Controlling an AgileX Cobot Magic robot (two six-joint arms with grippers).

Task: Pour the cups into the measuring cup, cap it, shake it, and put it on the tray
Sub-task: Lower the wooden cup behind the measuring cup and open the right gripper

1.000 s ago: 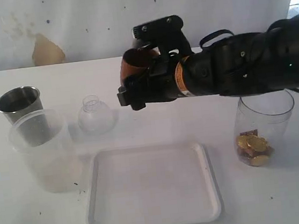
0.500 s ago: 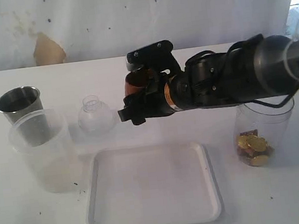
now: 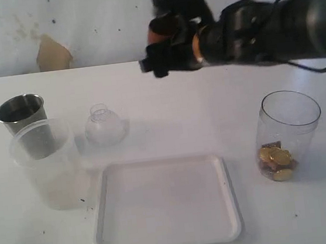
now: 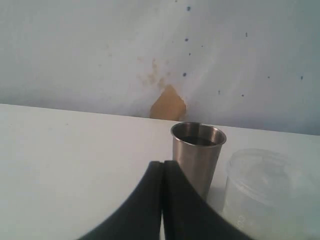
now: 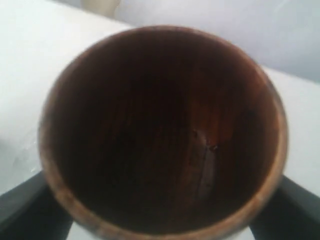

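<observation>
My right gripper point(image 3: 168, 39) is shut on the brown wooden cup point(image 3: 157, 31), held high over the back of the table; the right wrist view looks into the cup's dark, empty inside point(image 5: 165, 135). The measuring cup point(image 3: 288, 134) stands at the right, uncapped, with gold coins at its bottom. The steel tumbler point(image 3: 22, 116) point(image 4: 197, 155) and the frosted plastic cup point(image 3: 47, 164) point(image 4: 270, 192) stand at the left. The white tray point(image 3: 169, 239) lies at the front middle. My left gripper point(image 4: 163, 172) is shut and empty, well short of the tumbler, and does not show in the exterior view.
A small clear dome-shaped lid point(image 3: 103, 126) rests on the table between the tumbler and the tray's far edge. A white wall with a tan patch point(image 3: 51, 55) runs behind the table.
My right arm has moved the wooden cup back, a little to the right. Everything else is unchanged.
</observation>
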